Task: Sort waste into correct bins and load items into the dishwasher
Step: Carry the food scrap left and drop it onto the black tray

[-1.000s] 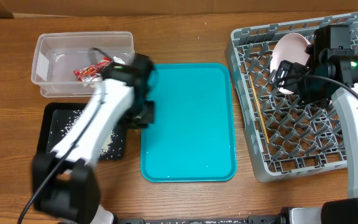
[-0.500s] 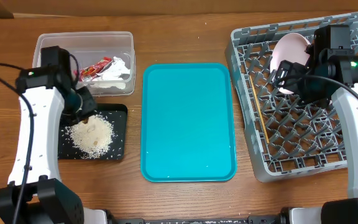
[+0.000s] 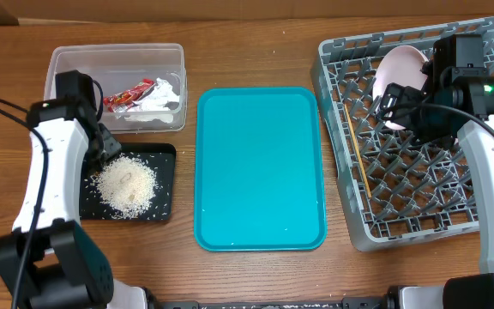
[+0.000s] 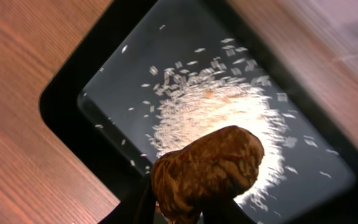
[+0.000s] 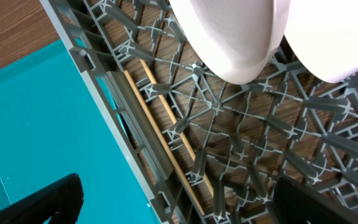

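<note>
My left gripper [image 3: 104,148] is over the far left part of the black tray [image 3: 165,211]. In the left wrist view it [image 4: 176,210] is shut on the brown food scrap [image 4: 207,165], held above the white rice pile [image 4: 216,118], which also shows in the overhead view [image 3: 128,186]. The red wrapper [image 3: 125,95] and white napkin [image 3: 158,98] lie in the clear tub [image 3: 58,62]. My right gripper [image 3: 388,110] is open and empty over the grey dish rack [image 3: 340,53]. The rack holds the pale plate [image 3: 400,72] and the chopsticks [image 5: 166,134], next to a white bowl [image 5: 229,37].
The large teal serving tray [image 3: 260,167] lies between the bins and the rack; its edge shows in the right wrist view [image 5: 30,112]. The rack's left wall [image 5: 101,68] runs beside the chopsticks. Bare wooden table lies in front of the trays.
My left arm has swung left from the teal tray's edge to over the black tray, then drawn a little back and left. The rice pile came into view. The right arm has not moved.
</note>
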`<state>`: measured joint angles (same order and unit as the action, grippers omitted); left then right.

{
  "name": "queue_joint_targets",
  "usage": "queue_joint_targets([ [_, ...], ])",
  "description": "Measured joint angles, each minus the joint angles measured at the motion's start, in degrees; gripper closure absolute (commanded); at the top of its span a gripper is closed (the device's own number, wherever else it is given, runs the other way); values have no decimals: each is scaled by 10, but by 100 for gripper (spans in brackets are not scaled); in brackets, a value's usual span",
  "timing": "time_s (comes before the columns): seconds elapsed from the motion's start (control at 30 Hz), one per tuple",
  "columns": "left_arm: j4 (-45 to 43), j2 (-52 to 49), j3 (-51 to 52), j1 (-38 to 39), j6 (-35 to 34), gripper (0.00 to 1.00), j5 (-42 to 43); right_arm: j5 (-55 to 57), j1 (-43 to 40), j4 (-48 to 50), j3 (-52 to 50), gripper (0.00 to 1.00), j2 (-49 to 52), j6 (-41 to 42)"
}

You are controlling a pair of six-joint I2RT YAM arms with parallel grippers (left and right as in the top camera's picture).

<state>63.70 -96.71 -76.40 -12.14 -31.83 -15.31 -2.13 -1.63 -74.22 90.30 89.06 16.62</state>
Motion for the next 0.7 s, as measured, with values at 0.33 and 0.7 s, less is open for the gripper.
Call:
queue_joint_targets([
  [0.33, -95, -50, 88, -38, -24, 67, -30, 0, 0, 0, 0, 0, 0, 0],
  [0.7, -100, -85, 96, -49, -28, 49, -28, 0, 0, 0, 0, 0, 0, 0],
])
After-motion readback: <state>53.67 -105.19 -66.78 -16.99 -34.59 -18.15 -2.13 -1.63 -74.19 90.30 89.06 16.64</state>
